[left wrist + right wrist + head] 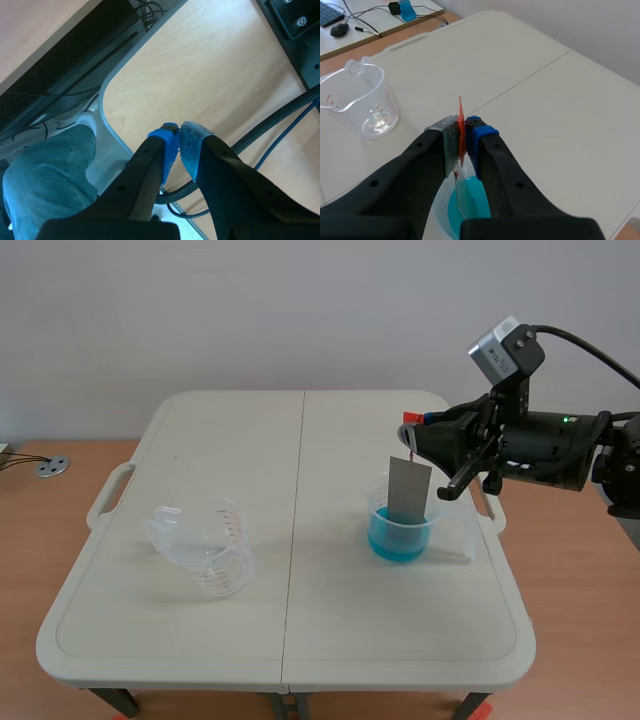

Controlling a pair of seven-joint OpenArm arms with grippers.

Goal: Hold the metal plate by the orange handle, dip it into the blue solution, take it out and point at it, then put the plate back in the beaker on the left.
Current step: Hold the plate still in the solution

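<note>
My right gripper (413, 443) is shut on the orange handle (410, 432) above the right-hand beaker (403, 525) of blue solution. The grey metal plate (410, 490) hangs upright from the handle, with its lower end inside the beaker at the liquid. In the right wrist view the orange handle (461, 122) is pinched in my right gripper (465, 136), and the plate (462, 197) drops into the blue solution (476, 206) below. The empty clear beaker (205, 545) stands on the table's left half. My left gripper (179, 146) is shut on nothing, off the table.
The white folding table (300, 640) has a middle seam and side handles. The empty beaker (362, 100) lies ahead of my right gripper. A desk with a mouse (340, 30) is beyond the table. Under my left gripper are a wooden desktop (200, 65), cables (280, 120) and a leg in jeans (45, 170).
</note>
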